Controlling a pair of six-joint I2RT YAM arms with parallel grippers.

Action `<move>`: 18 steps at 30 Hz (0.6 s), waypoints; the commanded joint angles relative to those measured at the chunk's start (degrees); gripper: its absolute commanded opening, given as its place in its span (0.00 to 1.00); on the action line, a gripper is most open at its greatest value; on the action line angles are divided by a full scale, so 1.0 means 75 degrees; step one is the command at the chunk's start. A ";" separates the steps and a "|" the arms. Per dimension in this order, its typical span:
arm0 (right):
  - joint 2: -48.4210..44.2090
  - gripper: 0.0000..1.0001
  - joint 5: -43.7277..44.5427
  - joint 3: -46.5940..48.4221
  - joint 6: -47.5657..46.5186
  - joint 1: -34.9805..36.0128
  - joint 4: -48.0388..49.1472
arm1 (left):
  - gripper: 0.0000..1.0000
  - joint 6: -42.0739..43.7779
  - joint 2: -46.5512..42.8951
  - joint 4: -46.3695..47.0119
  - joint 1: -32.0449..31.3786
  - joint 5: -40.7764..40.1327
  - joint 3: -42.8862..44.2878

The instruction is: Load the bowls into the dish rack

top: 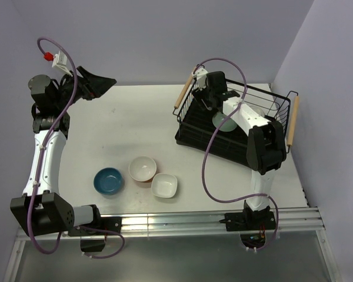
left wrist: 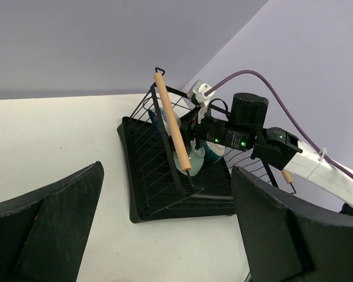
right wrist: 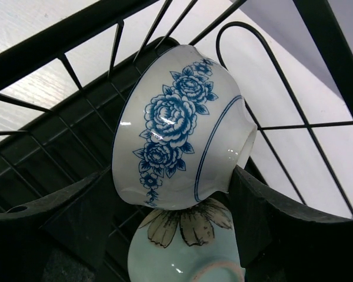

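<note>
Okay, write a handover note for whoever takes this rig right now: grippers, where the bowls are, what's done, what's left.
The left gripper is open and empty, raised over the far left of the table.
The right gripper is inside the black wire dish rack, shut on the blue-and-white floral ceramic bowl, which is tilted on its side right by a pale mint green bowl.
On the table: round blue bowl, white bowl with orange outside, squarish white bowl.
Done: at least the mint bowl is racked.
Left: release the floral bowl, then load the three table bowls.
</note>
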 commanded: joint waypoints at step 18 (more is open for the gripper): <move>-0.0334 0.00 0.0061 -0.1065 -0.1764 0.0122 0.1343 | 0.95 0.0207 -0.0363 0.0087 0.0124 0.0094 -0.0082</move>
